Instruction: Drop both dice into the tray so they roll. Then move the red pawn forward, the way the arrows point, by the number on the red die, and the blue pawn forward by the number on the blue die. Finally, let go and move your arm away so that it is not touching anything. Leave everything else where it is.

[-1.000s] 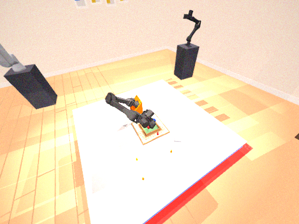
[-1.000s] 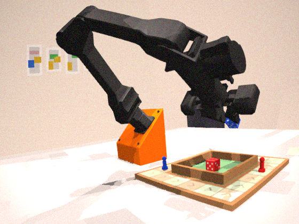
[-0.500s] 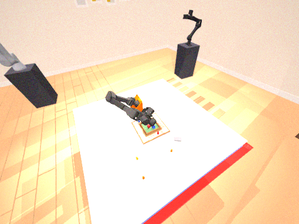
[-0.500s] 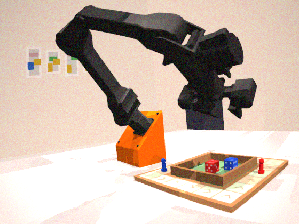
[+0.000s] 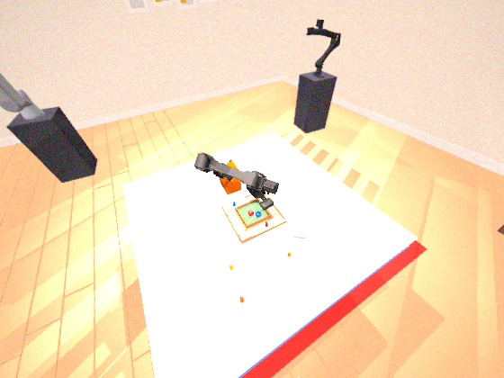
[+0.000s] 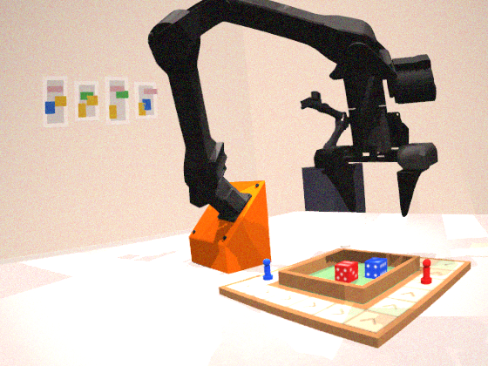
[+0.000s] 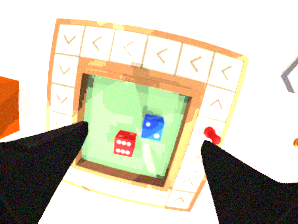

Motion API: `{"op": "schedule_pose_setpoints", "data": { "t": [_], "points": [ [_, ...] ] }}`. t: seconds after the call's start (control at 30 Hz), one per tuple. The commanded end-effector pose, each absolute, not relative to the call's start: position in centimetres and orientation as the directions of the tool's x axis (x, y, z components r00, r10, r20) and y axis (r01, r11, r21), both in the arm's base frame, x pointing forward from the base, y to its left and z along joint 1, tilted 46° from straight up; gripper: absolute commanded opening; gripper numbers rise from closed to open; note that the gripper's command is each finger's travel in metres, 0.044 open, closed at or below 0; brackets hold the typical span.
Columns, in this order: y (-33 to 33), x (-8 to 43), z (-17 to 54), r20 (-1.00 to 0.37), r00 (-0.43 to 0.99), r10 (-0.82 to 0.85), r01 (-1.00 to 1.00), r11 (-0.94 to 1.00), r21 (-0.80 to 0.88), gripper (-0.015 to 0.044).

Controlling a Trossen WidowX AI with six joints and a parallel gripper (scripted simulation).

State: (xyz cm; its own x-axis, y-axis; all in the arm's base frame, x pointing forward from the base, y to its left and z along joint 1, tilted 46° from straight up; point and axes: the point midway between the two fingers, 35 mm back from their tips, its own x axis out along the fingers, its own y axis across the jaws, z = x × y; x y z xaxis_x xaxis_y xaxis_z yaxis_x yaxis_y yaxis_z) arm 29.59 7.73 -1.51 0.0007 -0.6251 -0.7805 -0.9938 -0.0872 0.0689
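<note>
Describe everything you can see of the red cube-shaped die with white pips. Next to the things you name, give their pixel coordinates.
The red cube-shaped die with white pips (image 5: 251, 212) (image 6: 346, 271) (image 7: 124, 144) looks like smooth plastic. It rests flat on the green floor of the brown, wood-look tray (image 5: 240, 218) (image 6: 320, 288) (image 7: 195, 86), six pips up in two rows of three. Pips also mark its visible sides. It stands apart from the tray walls and the blue die (image 5: 258, 214) (image 6: 376, 267) (image 7: 153, 127); only the floor touches it.
</note>
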Motion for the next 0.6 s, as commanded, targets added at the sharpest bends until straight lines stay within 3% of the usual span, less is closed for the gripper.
{"op": "schedule_pose_setpoints", "data": {
  "t": [0.0,0.07,0.13,0.23,0.37,0.47,0.57],
  "points": [
    [7.9,30.2,-1.5,-0.699,0.068,-0.712,-0.993,-0.119,0.024,0.044],
    [7.9,29.6,-1.8,-0.753,0.018,-0.658,-0.993,-0.102,0.065,0.044],
    [7.8,30.2,-1.8,-0.75,0.023,-0.661,-0.999,-0.049,0.012,0.0387],
    [7.5,32.7,-2.0,-0.736,0.04,-0.675,-0.961,0.175,-0.213,0.0309],
    [6.6,36.2,-2.4,-0.714,0.061,-0.698,-0.742,0.447,-0.5,0.0204],
    [5.9,38.2,-2.6,-0.698,0.071,-0.712,-0.541,0.561,-0.627,0.02],
    [5.9,38.3,-2.7,-0.697,0.072,-0.713,-0.525,0.567,-0.634,0.02]
  ]
}}
